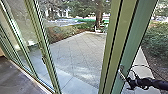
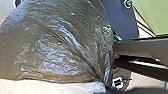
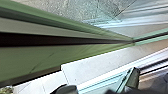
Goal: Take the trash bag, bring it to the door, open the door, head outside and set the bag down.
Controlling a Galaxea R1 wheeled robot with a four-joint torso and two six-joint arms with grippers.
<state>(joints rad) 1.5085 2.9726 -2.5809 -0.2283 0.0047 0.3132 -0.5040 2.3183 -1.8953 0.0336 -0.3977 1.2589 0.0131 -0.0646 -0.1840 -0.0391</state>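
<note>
The left gripper (image 2: 103,86) has its fingers clenched on the gathered neck of a dark trash bag (image 2: 55,45). The right gripper (image 1: 130,83) is at a green door frame (image 1: 132,37); its grip I cannot tell. Beyond: paved yard (image 1: 75,52).

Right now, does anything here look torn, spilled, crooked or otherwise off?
Nothing clearly stands out. The trash bag in the left wrist view is creased but shows no tear or leak, and the green door frame and paving beyond look undamaged.
</note>
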